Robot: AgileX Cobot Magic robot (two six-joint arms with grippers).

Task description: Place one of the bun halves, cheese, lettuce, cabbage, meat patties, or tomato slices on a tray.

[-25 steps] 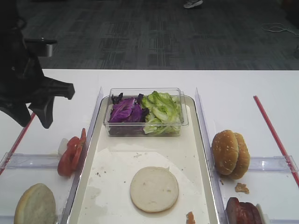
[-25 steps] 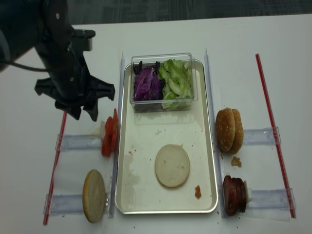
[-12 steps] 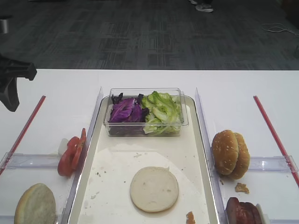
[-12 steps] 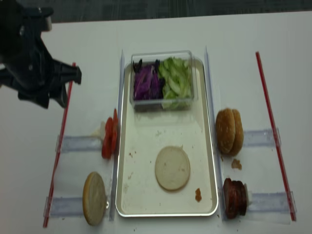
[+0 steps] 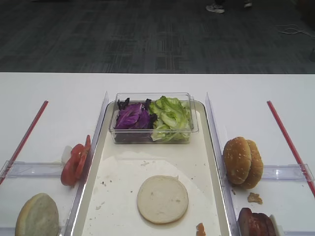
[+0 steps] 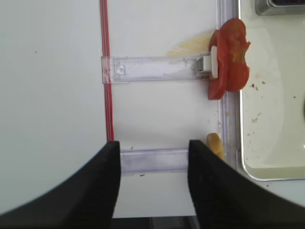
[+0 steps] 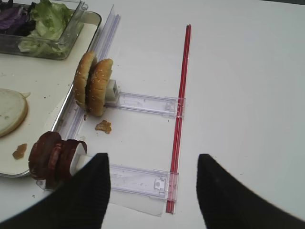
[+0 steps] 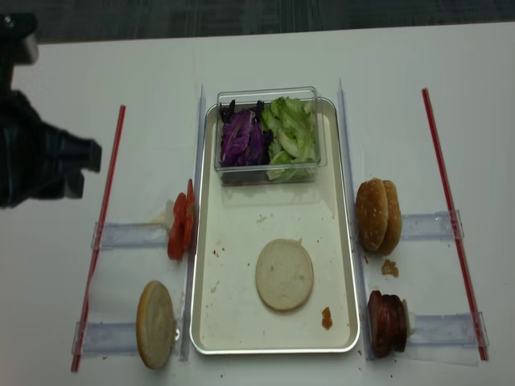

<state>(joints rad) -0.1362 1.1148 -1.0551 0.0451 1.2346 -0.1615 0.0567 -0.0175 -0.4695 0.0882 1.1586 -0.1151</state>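
A pale bun half (image 5: 162,199) lies flat on the silvery tray (image 5: 147,157). A second bun half (image 8: 156,323) stands left of the tray, near the tomato slices (image 8: 181,225). Cabbage (image 5: 129,117) and lettuce (image 5: 170,115) fill a clear box. Meat patties (image 7: 50,155) stand right of the tray. Cheese is out of view. My left gripper (image 6: 153,143) hangs open and empty over the table left of the tray; its arm (image 8: 40,161) shows at the far left. My right gripper (image 7: 152,157) is open and empty held up clear of the patties.
Two sesame buns (image 7: 93,88) stand on edge right of the tray. The clear plastic box (image 8: 269,173) sits at the tray's far end. Red strips (image 8: 451,217) and clear plastic holders (image 7: 143,102) lie on both sides. A crumb (image 8: 327,318) lies on the liner.
The left arm has drawn away to the left, out of the plain high view and to the edge of the other. Its jaws stay open. The food has not moved.
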